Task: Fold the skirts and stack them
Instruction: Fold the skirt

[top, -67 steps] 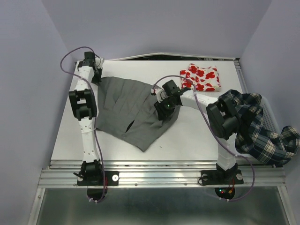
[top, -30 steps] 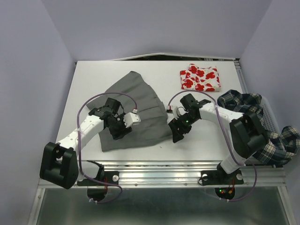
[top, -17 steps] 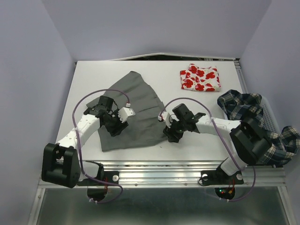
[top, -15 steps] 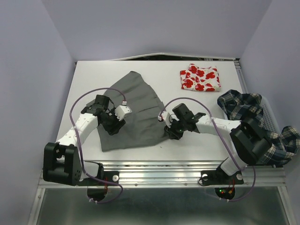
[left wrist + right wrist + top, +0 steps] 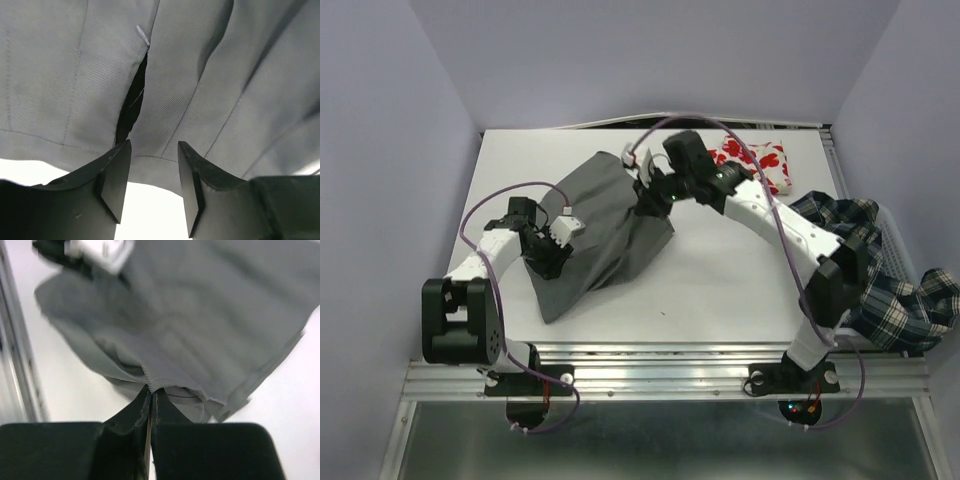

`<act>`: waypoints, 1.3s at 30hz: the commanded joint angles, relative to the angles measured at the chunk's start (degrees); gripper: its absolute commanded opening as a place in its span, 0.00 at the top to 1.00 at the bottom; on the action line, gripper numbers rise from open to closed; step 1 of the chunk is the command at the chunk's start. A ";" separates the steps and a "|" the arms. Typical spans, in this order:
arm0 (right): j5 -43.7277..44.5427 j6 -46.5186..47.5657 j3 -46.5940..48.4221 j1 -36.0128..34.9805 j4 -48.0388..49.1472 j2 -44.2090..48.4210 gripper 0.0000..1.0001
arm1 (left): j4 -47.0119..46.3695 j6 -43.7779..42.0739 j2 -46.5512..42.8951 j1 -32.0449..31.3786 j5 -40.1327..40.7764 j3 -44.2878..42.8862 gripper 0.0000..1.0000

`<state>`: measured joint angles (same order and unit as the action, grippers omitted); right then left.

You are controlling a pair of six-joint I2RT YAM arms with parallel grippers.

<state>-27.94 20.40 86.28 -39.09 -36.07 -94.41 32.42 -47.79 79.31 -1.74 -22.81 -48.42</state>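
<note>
Two grippers work the grey skirt (image 5: 605,225), which lies to the left of the red-print skirt (image 5: 750,165) and nearer than it, not touching it. The first fold appears to be in hand. The right gripper (image 5: 150,397) is pinched fully closed on the hem edge and holds that corner raised and doubled over the cloth, on the side nearest the red-print skirt. The left gripper (image 5: 154,165) stands about half open, its fingers straddling the edge beside the slit on the side farthest from the red-print skirt, clamping nothing that I can see. The next move probably calls for carrying the raised edge across and laying it flat while the far side is pinned. The grey skirt's long axis runs diagonally, its narrow end pointing away from the red-print skirt, toward the near left.
</note>
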 commanded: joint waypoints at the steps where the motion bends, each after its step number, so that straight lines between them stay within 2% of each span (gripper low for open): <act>1: 1.04 0.33 18.62 -0.46 -3.82 -13.84 0.99 | -1.66 2.34 4.87 1.21 0.31 -0.88 0.49; 2: 4.18 0.51 24.14 -0.46 -4.00 -19.96 0.99 | -2.45 3.92 5.59 2.60 0.22 -1.32 0.51; 6: 8.42 0.17 32.78 0.07 -4.26 -32.90 0.99 | -2.89 6.65 8.84 5.25 -0.83 -5.09 0.52; 9: 6.86 -1.67 32.82 1.38 -5.50 -34.97 0.99 | -2.10 6.83 9.11 5.60 -0.66 -6.07 0.52; 16: 5.26 -1.86 19.64 1.39 -4.97 -21.89 0.99 | -2.98 6.57 10.78 5.61 0.57 -4.66 0.53; 24: 3.08 0.51 -1.87 1.39 -13.13 0.59 0.99 | -4.30 6.66 9.81 5.60 0.84 -6.06 0.53; 26: 2.28 0.95 -4.97 1.39 -14.54 3.08 0.99 | -4.74 6.83 11.03 5.60 0.84 -7.20 0.53; 27: 2.19 1.56 -6.20 1.39 -15.94 3.70 0.95 | -4.57 6.83 11.65 5.60 0.40 -8.08 0.53; 28: 2.28 2.53 -7.52 1.39 -16.74 3.53 0.84 | -3.95 6.75 13.14 5.34 0.05 -10.18 0.53; 29: 2.63 3.23 -7.62 1.39 -18.14 2.84 0.69 | -3.77 6.75 13.67 5.17 -0.04 -11.24 0.52; 30: 3.33 3.94 -7.18 1.39 -18.76 2.05 0.29 | -3.69 6.83 14.20 5.08 -0.30 -12.47 0.51; 31: 4.20 4.46 -5.44 1.39 -19.29 0.12 0.20 | -3.16 6.83 14.82 4.82 -0.66 -14.75 0.51; 36: 9.13 4.56 3.70 1.91 -16.24 -3.58 0.18 | 0.27 7.01 14.04 4.64 -3.03 -21.18 0.47; 39: 8.26 4.29 8.28 1.91 -11.84 -6.30 0.21 | 0.36 8.76 11.31 4.73 -1.37 -19.87 0.47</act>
<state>-20.36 23.90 86.43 -37.47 -53.47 -100.90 29.85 -40.62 94.83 3.09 -23.66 -67.75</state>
